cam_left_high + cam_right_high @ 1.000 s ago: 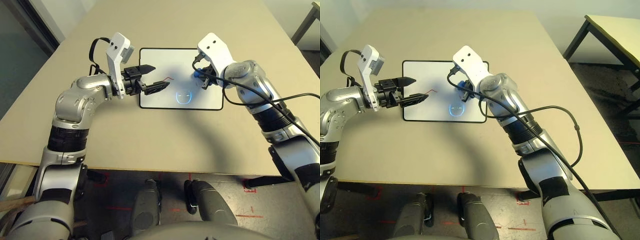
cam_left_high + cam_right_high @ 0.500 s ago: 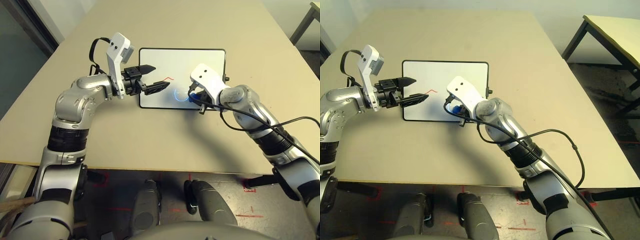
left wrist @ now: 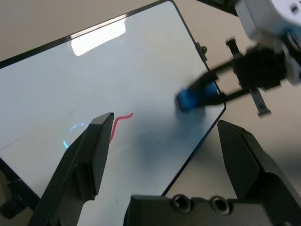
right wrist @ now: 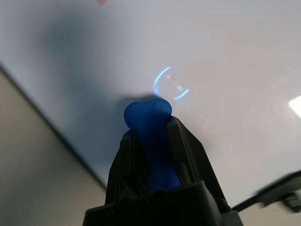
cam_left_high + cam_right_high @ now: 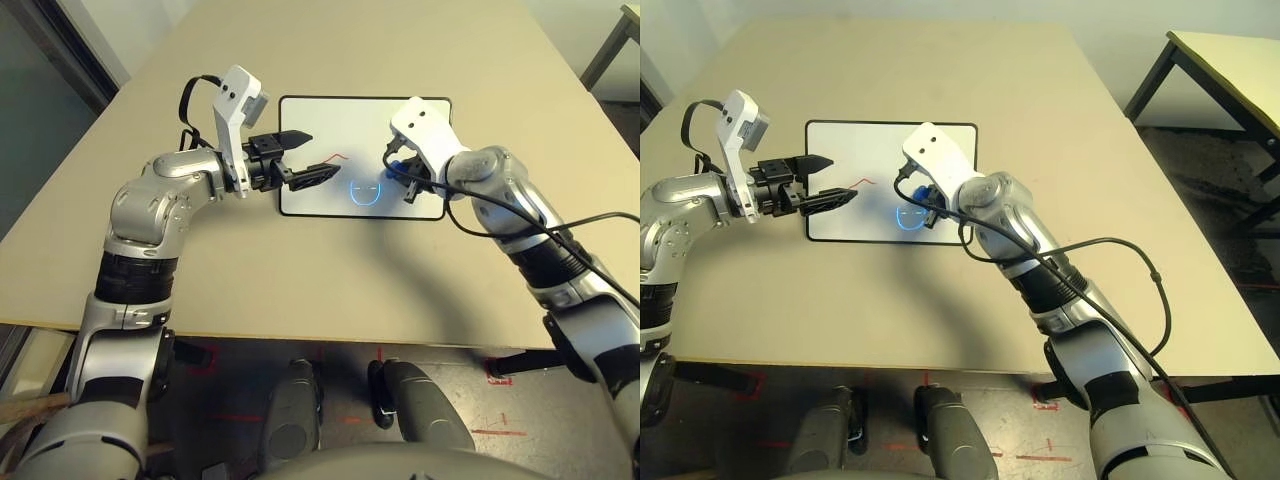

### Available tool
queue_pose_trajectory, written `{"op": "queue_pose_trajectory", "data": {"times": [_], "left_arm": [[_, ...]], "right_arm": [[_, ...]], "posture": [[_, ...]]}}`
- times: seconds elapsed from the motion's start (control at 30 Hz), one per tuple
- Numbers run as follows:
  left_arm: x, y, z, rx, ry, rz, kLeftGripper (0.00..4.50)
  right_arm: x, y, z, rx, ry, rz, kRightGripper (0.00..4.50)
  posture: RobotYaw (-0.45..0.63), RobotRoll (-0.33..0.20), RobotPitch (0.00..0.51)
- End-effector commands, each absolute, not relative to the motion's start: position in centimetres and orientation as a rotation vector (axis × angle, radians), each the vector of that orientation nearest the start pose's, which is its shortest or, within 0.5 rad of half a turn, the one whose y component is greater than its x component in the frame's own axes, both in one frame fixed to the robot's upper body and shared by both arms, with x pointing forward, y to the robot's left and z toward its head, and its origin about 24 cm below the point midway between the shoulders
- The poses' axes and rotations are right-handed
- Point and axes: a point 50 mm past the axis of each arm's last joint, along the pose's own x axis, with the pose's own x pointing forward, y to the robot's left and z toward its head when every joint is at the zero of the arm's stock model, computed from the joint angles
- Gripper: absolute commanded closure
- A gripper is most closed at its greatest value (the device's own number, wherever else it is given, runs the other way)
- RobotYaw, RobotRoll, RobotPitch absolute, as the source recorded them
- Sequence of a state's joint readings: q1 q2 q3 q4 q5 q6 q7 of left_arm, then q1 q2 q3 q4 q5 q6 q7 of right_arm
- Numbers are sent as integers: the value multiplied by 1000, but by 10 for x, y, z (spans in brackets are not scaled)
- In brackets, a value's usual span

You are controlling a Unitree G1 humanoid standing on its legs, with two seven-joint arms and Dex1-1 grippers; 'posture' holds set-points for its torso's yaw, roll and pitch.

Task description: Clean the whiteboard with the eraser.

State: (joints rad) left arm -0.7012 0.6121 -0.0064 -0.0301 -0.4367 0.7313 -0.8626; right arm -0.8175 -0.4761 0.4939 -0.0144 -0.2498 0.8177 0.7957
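The whiteboard point(image 5: 330, 125) lies flat on the beige table, with a faint blue smiley point(image 5: 366, 193) near its front edge and a short red stroke point(image 5: 338, 158) to the left of it. My right gripper point(image 5: 405, 178) is shut on the blue eraser point(image 4: 146, 113), whose tip presses on the board just right of the smiley. The eraser point(image 3: 190, 99) also shows in the left wrist view. My left gripper point(image 5: 318, 153) hovers open over the board's left part, above the red stroke, holding nothing.
The beige table point(image 5: 300, 280) stretches wide around the board, and its front edge runs near my body. A second table point(image 5: 1230, 60) stands off to the right. A black cable point(image 5: 1140, 270) loops from my right forearm.
My right gripper swept the eraser toward the board's front edge over the smiley, then came back up to the smiley's right side. The left arm has stayed still.
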Motion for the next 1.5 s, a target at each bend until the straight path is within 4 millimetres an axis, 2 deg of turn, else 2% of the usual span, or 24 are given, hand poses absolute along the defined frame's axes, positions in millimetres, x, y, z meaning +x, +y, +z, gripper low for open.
{"op": "queue_pose_trajectory", "data": {"times": [0.03, 0.13, 0.3, 0.5, 0.6, 0.87, 0.97, 1.2, 1.33, 1.43, 1.5], "left_arm": [[320, 172, 212, 195, 112, -943, 0], [319, 173, 211, 195, 115, -942, 0], [317, 178, 208, 208, 144, -937, 0], [315, 192, 201, 232, 201, -903, 0], [315, 198, 202, 234, 205, -884, 0], [318, 214, 211, 254, 192, -815, 0], [320, 224, 215, 275, 193, -782, 0], [321, 234, 218, 288, 203, -759, 0], [318, 237, 213, 293, 246, -755, 0], [317, 237, 211, 291, 255, -756, 0], [315, 236, 210, 285, 256, -757, 0]], "right_arm": [[328, -102, 149, -910, 434, 789, 3758], [331, -100, 156, -909, 413, 780, 3777], [346, -98, 182, -892, 336, 722, 3809], [362, -95, 216, -853, 232, 658, 3811], [360, -90, 215, -848, 227, 672, 3811], [332, -73, 179, -864, 310, 822, 3811], [325, -67, 174, -871, 321, 867, 3811], [342, -52, 207, -862, 220, 839, 3819], [351, -39, 227, -853, 156, 827, 3850], [354, -34, 230, -857, 142, 832, 3855], [353, -28, 223, -868, 154, 861, 3856]], "posture": [[1, 0, 140], [-1, 0, 141], [1, 0, 141], [5, 0, 142], [5, 0, 142], [14, 0, 144], [14, 0, 145], [16, 0, 143], [21, 0, 142], [29, 0, 145], [32, 0, 146]]}}
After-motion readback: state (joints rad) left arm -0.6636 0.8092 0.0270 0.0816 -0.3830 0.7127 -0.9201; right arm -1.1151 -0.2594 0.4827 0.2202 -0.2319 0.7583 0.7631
